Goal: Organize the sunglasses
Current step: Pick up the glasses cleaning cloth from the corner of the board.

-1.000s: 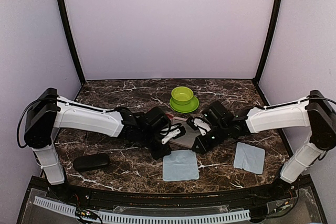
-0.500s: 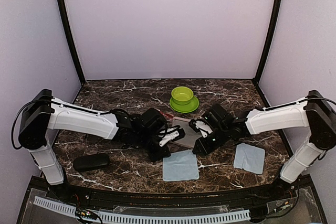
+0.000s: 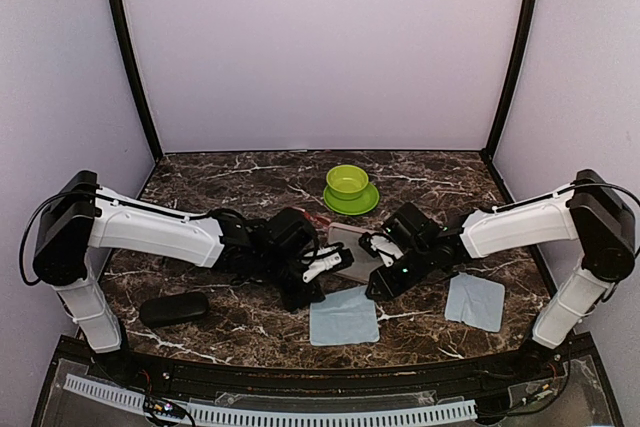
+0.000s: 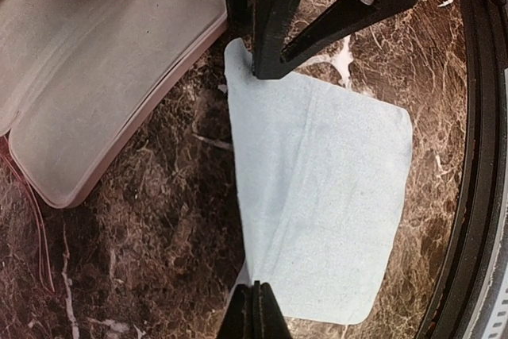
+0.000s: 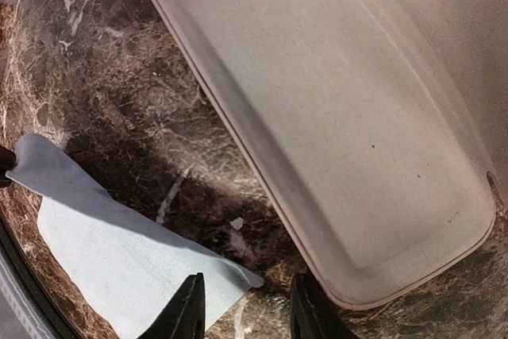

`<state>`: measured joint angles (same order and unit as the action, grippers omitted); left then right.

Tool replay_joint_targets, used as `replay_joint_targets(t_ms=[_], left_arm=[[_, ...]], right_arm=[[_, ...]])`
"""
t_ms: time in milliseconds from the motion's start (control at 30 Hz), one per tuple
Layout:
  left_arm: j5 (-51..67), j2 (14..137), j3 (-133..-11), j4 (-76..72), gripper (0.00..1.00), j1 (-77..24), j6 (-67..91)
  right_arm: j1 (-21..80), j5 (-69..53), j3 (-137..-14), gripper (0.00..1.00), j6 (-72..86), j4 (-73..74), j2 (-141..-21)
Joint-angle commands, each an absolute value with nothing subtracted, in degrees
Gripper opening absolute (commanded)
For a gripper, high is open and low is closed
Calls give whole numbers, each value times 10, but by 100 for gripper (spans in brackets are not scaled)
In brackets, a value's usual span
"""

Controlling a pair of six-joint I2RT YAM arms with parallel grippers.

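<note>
The open pink case (image 3: 350, 247) lies between my grippers, empty inside in both wrist views (image 4: 95, 77) (image 5: 349, 132). A thin red arm of the red-framed sunglasses (image 4: 36, 220) runs beside the case, and the rest is out of view. The black-framed sunglasses are hidden. My left gripper (image 4: 255, 311) (image 3: 305, 292) is shut on a corner of the light blue cloth (image 4: 317, 188) (image 3: 343, 315). My right gripper (image 5: 248, 311) (image 3: 378, 285) is open, low over the cloth's other far corner (image 5: 246, 275), with one finger on each side of it.
A black oblong hard case (image 3: 173, 308) lies at the front left. A second light blue cloth (image 3: 475, 299) lies at the front right. A green bowl on a green saucer (image 3: 350, 187) stands behind the pink case. The table's front edge (image 4: 476, 196) is close to the cloth.
Both grippers have hardly moved from the far corners of the light blue cloth. The left gripper's jaws now pinch one corner.
</note>
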<state>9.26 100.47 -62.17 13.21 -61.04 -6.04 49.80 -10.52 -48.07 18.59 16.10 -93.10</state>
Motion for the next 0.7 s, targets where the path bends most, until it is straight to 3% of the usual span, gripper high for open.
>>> replay_joint_targets(t_ms=[0, 433, 667], left_arm=[[101, 987, -617, 126, 0, -614, -72], [101, 984, -616, 126, 0, -614, -71], [99, 983, -615, 127, 0, -614, -72]], right_arm=[[494, -116, -473, 38, 166, 127, -918], [488, -143, -480, 38, 94, 108, -933], [486, -162, -478, 27, 75, 105, -934]])
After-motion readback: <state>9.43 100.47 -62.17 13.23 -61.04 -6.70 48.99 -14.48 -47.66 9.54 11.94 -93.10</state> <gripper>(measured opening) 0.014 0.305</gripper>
